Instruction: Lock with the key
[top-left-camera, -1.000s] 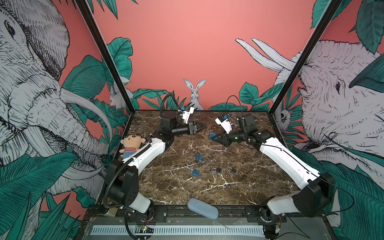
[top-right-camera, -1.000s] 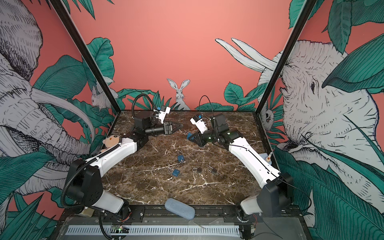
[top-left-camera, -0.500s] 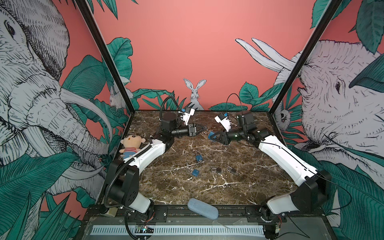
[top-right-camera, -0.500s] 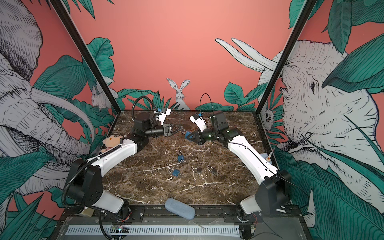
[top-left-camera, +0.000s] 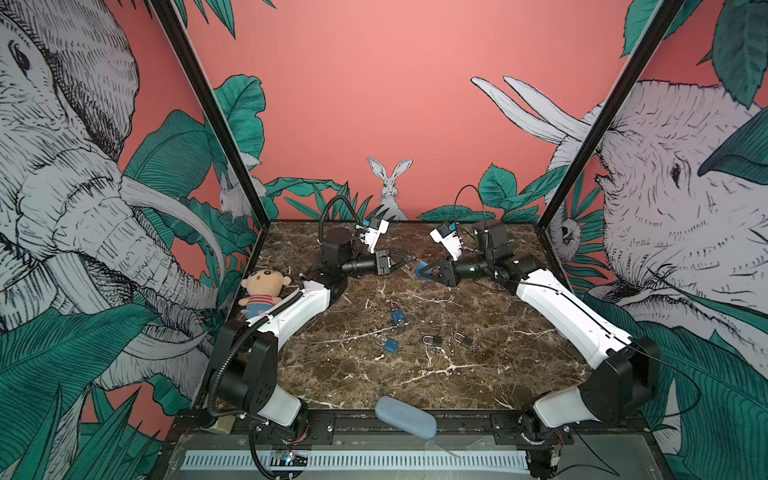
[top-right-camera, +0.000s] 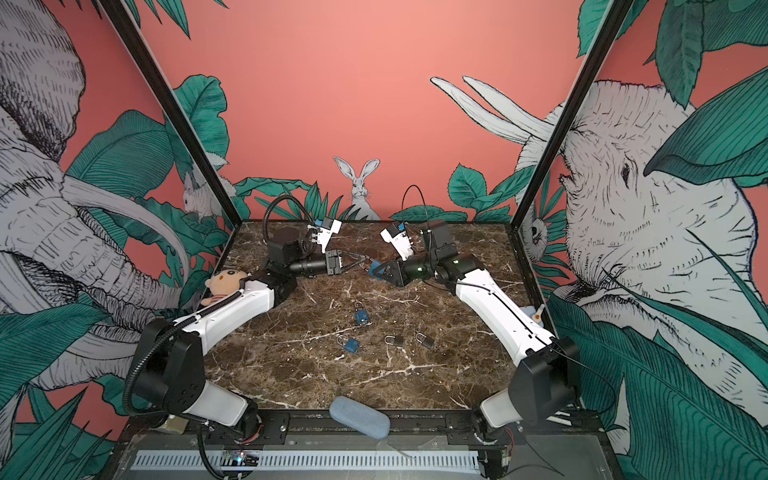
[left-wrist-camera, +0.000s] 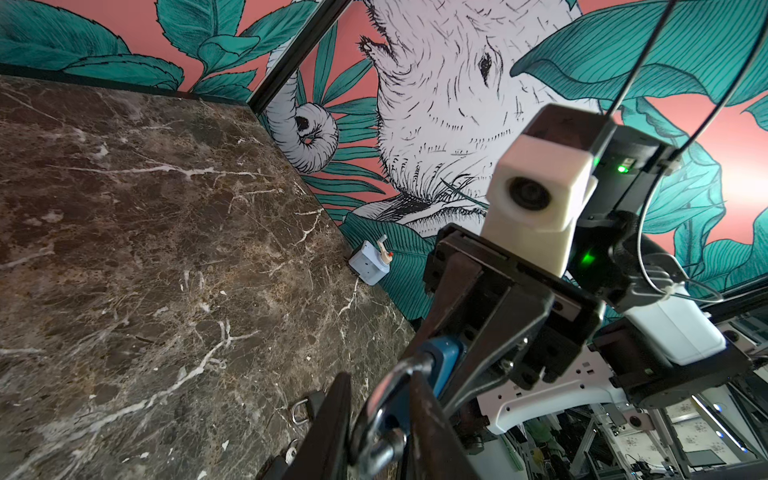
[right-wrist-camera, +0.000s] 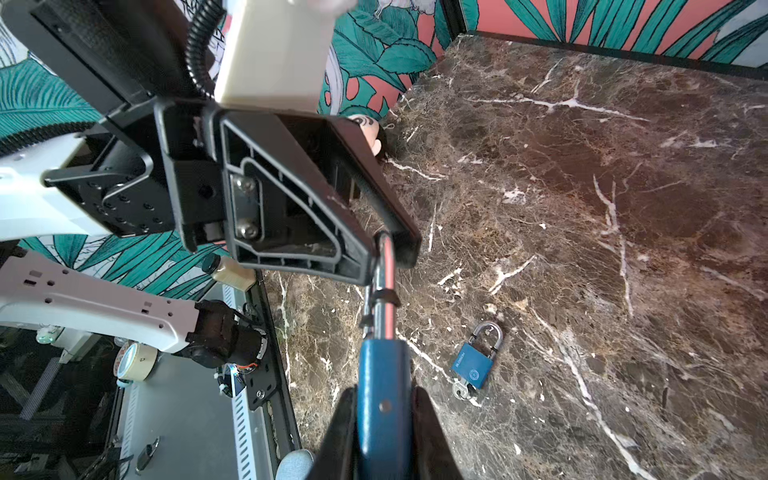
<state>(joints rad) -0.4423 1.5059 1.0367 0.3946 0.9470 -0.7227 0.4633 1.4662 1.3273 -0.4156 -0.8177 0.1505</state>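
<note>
My right gripper is shut on the body of a blue padlock, held above the back middle of the marble table. In both top views this padlock sits between the two grippers. Its steel shackle points at my left gripper, whose fingers stand on either side of the shackle and are still closing on it. The key of the held padlock is hidden. A key sticks out of another blue padlock lying on the table.
Two blue padlocks and two dark ones lie mid-table. A plush doll sits at the left wall. A grey-blue case lies on the front edge. A small pale-blue object rests by the right wall.
The two grippers have come together at the back middle. My left gripper's fingers have narrowed round the shackle. The right gripper has kept its hold on the padlock body.
</note>
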